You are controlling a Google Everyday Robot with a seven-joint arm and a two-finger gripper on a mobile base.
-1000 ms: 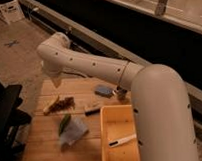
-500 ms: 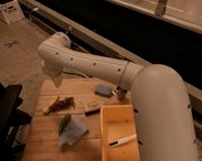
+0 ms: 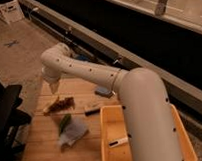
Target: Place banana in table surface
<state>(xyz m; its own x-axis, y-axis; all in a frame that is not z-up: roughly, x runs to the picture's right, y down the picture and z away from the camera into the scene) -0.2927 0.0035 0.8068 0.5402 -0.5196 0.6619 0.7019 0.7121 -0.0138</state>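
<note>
My gripper (image 3: 53, 85) hangs from the bent end of the white arm (image 3: 89, 73), over the far left part of the light wooden table surface (image 3: 44, 147). A pale tapered tip shows under it, and that is part of my gripper, not the banana. The banana lies on the table below the gripper. A dark brown bumpy cluster (image 3: 60, 104) lies on the table just below the gripper. A green elongated vegetable (image 3: 64, 121) lies nearer me.
A yellow plastic bin (image 3: 109, 144) stands on the right of the table with a marker (image 3: 118, 142) inside. A crumpled grey bag (image 3: 74, 133), a dark pen-like thing (image 3: 92, 111) and a grey-blue block (image 3: 104, 91) lie on the table. A black chair (image 3: 6, 118) stands at the left edge.
</note>
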